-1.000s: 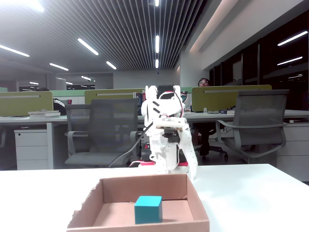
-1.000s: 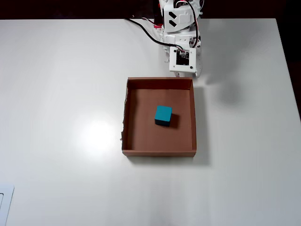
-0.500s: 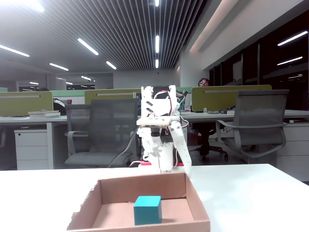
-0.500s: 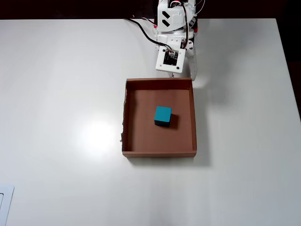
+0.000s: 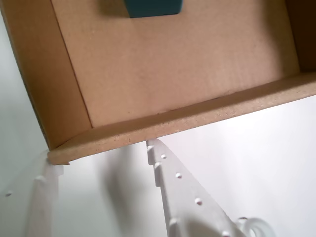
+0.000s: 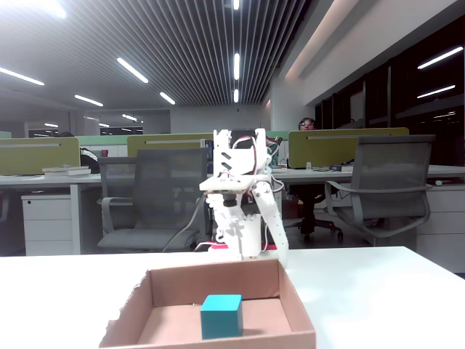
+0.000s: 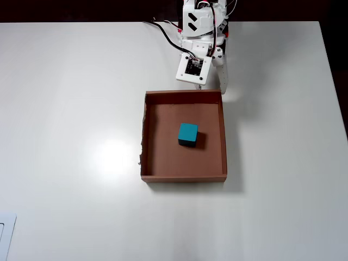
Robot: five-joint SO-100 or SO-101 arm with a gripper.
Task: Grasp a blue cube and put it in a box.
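Observation:
The blue cube rests on the floor of the box, a little toward the arm's side of the middle. It also shows in the fixed view and at the top edge of the wrist view. The box is brown cardboard with low walls and a ragged left edge in the overhead view. My gripper hangs just outside the box's wall nearest the arm base. Its white fingers stand apart and hold nothing. The fixed view shows it behind the box.
The white arm base with cables stands at the table's far edge in the overhead view. A white flat object lies at the bottom left corner. Office chairs and desks stand beyond the table.

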